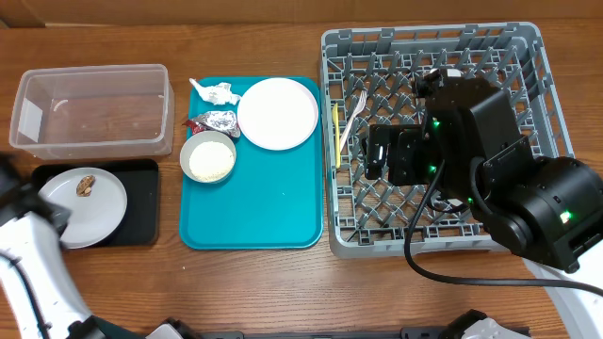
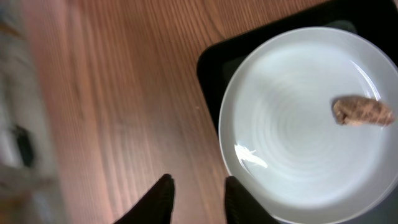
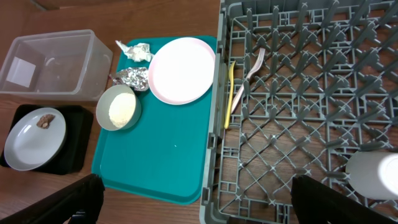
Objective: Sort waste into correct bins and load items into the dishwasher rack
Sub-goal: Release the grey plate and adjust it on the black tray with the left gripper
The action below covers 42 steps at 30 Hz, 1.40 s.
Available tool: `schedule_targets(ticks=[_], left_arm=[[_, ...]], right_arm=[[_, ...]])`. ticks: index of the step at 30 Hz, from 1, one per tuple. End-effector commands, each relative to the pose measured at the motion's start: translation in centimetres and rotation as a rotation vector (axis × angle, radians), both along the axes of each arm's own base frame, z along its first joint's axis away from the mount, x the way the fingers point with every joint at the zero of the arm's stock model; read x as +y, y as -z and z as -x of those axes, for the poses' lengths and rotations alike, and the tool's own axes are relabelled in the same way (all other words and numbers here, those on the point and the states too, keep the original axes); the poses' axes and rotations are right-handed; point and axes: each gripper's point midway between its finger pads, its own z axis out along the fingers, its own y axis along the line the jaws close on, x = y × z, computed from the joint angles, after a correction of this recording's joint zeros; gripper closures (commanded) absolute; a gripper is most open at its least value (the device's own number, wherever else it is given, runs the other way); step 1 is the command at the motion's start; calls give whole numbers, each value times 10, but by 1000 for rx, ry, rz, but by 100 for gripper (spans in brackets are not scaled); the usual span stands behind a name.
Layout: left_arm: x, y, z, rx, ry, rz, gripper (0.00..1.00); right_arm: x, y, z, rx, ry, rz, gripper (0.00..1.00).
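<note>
A pale plate [image 1: 85,205] carrying a small brown food lump [image 1: 87,185] lies on the black tray [image 1: 141,202]. My left gripper [image 2: 198,190] hovers at that plate's [image 2: 298,124] rim, open, with only wood between its fingers. On the teal tray [image 1: 264,212] are a white paper scrap [image 1: 215,92], a foil wrapper [image 1: 217,122], a grey bowl of rice [image 1: 208,157] and a second plate [image 1: 277,113]. The yellow knife [image 1: 336,132] and white fork [image 1: 353,113] lie in the dishwasher rack [image 1: 328,188]. My right gripper [image 3: 202,199] hangs wide open and empty above the rack. A white cup [image 3: 373,174] stands in the rack.
The clear tub [image 1: 89,108] stands behind the black tray, with nothing in it. My right arm's bulky body [image 1: 490,179] covers the rack's middle and right in the overhead view. Bare wood shows left of the black tray.
</note>
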Motion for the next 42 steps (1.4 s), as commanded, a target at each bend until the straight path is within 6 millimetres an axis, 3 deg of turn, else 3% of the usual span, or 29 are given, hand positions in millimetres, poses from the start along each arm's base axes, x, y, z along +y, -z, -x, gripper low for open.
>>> schedule_targets(ticks=[1, 3, 6, 9, 16, 23, 32, 33, 36, 42], left_arm=[[-9, 4, -16, -223, -7, 183, 71], [1, 4, -9, -237, -45, 174, 65], [10, 2, -14, -243, -1, 142, 56], [17, 7, -20, -237, 30, 130, 55], [31, 46, -35, -203, 40, 181, 55], [42, 80, -47, -161, 113, 207, 46], [46, 107, -47, -105, 146, 234, 48], [46, 112, -46, -94, 142, 240, 52], [44, 122, -43, -75, 138, 263, 53], [46, 122, -43, -71, 134, 261, 50]], right_arm=[[-2, -4, -1, -14, 14, -4, 0], [-2, -4, -1, -14, 14, -5, 0], [-2, -3, -1, -10, 14, -3, 0], [1, -1, 0, 6, 3, -13, 0], [7, 6, -4, 34, -9, -10, 0], [8, 11, -5, 49, -8, 0, 0], [8, 11, -5, 51, -8, 1, 0], [8, 11, -5, 51, -8, 1, 0], [8, 11, -5, 51, -9, 0, 0], [8, 11, -5, 55, 0, -7, 0]])
